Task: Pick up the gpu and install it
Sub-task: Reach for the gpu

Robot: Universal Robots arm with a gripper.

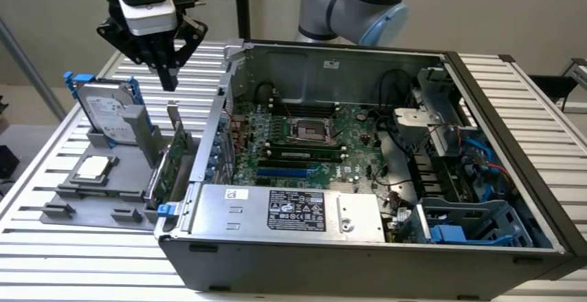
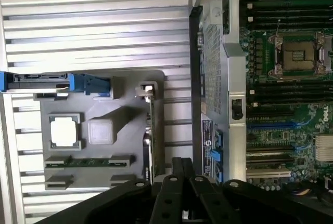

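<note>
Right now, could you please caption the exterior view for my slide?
Shut gripper hovers above the gpu in its grey holder beside the open case.

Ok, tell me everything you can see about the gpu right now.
The gpu is a thin green circuit board with a silver metal end bracket. It stands on edge in a slot of the grey holder tray, close beside the open computer case. The shut end effector hangs above it, not touching.

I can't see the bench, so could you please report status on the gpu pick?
Fingers shut, empty, over the gpu. Gpu upright in grey holder, not yet gripped. Nothing between them; case wall close alongside.
</note>
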